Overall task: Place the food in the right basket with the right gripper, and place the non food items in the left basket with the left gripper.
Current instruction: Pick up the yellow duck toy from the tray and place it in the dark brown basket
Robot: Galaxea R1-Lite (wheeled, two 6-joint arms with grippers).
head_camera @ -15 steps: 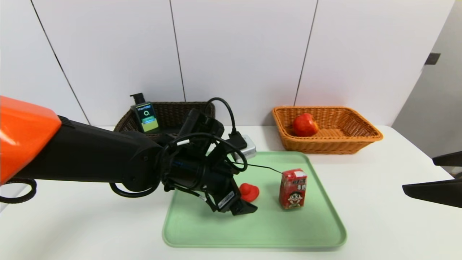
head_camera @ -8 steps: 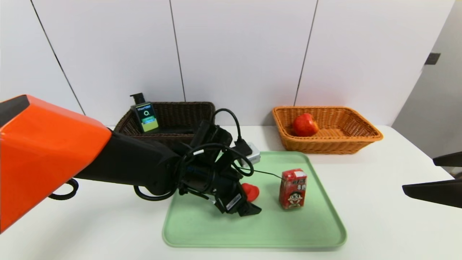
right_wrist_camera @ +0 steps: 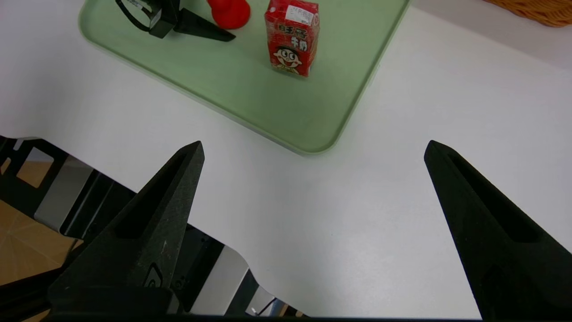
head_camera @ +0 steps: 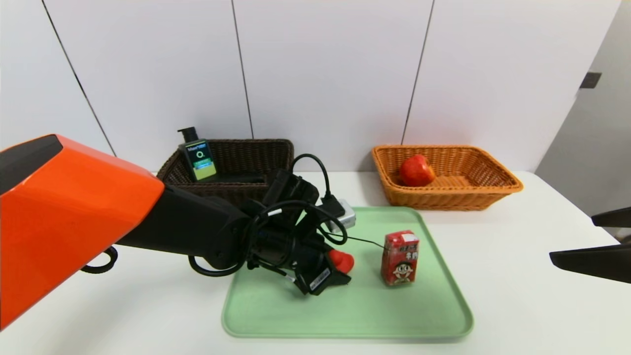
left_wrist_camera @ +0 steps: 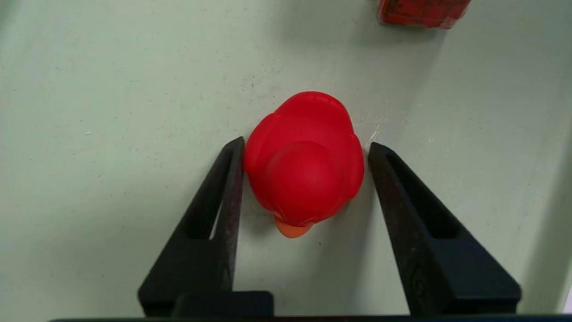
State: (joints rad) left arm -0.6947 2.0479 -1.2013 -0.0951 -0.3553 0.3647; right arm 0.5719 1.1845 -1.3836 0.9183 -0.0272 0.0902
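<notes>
1. Near side of the work: inside the green tray's rim (head_camera: 345, 337), the left gripper (left_wrist_camera: 307, 142), low and narrowed around the red rubber duck (left_wrist_camera: 308, 170). One fingertip against the duck's side, a sliver of gap at the other; not clearly gripped.
2. Close slowly and evenly, with the duck centred between the fingers; soft rubber, probably, so likely to squash or roll out under a hard pinch.
3. Test with a small straight lift before any travel.
4. Just right of the duck, upright on the tray: the red milk carton (head_camera: 400, 259). Steer clear of it when lifting; best left for the other arm.
5. Off the tray's right side, idle: the right gripper (right_wrist_camera: 315, 143), wide apart, holding nothing.
6. Farther off, at left: the dark brown wicker basket (head_camera: 246, 148), with the pump bottle (head_camera: 199, 155) leaning inside. Clear the near rim, lower, then release beside the bottle.
</notes>
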